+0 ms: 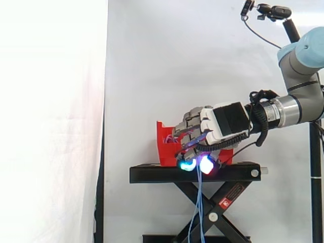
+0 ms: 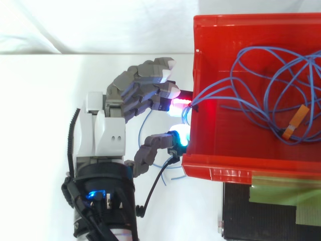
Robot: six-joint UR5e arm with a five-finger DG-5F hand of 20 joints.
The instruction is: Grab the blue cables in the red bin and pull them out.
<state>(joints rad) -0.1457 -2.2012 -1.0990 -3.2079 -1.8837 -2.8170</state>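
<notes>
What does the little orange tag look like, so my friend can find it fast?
Find the red bin on the black stand. Inside it lies a tangle of blue cables, with the tag sitting on them. It is the only flat orange strip among thin blue loops.

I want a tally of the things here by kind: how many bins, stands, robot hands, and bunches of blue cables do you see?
red bin: 1
black stand: 1
hand: 1
blue cables: 1 tangled bunch; I cannot count the single strands
Total: 4
</notes>
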